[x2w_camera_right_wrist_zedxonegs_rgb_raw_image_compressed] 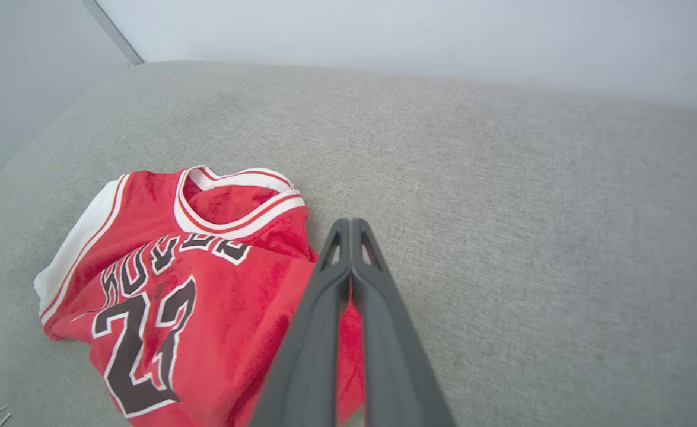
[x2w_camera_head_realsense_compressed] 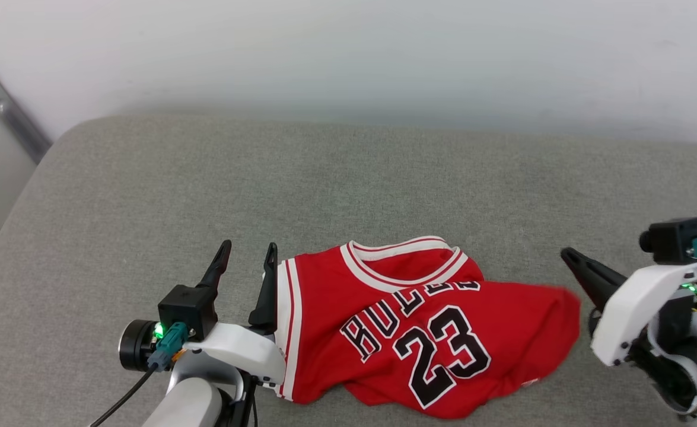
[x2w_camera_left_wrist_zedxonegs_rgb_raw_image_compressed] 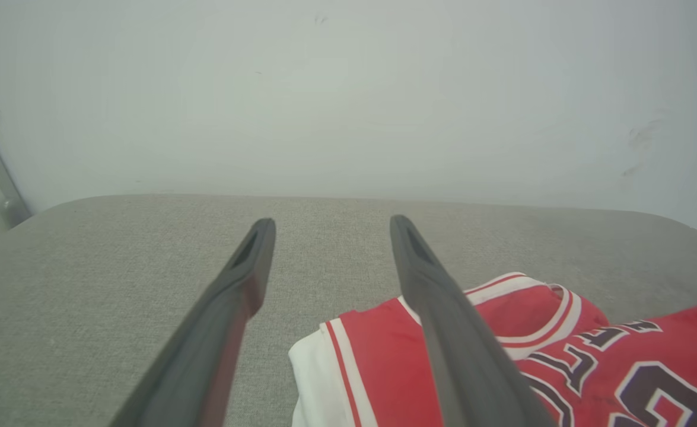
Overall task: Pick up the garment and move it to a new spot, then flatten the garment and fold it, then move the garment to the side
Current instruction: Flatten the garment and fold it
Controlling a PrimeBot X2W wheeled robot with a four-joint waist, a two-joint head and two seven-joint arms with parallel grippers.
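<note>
From where I stand, the red jersey-style shirt with white sleeve trim, a red-and-white striped collar and a black number 23 [x2w_camera_head_realsense_compressed: 419, 320] lies front-up on the grey woven padded surface [x2w_camera_head_realsense_compressed: 348, 178]; it sits towards the near edge, between the two arms, with its collar pointing at the pale wall [x2w_camera_head_realsense_compressed: 348, 53]; it is rumpled rather than flat, with the lettering creased and the right side bunched into a rounded edge.

The left gripper [x2w_camera_head_realsense_compressed: 248, 249] has its two long dark fingers spread wide apart with nothing between them; its inner finger stands just beside the shirt's white left edge; the left wrist view shows that gripper [x2w_camera_left_wrist_zedxonegs_rgb_raw_image_compressed: 331, 225] reaching out over the grey surface, the shirt [x2w_camera_left_wrist_zedxonegs_rgb_raw_image_compressed: 378, 367] below and beside one finger.

The right gripper [x2w_camera_head_realsense_compressed: 566, 254] has its fingers pressed together, tips meeting, and no cloth is pinched at the tips; it sits near the shirt's right edge; whether it touches the cloth I cannot tell; in the right wrist view the tips [x2w_camera_right_wrist_zedxonegs_rgb_raw_image_compressed: 351, 224] lie over bare grey fabric just past the shirt [x2w_camera_right_wrist_zedxonegs_rgb_raw_image_compressed: 206, 279].
</note>
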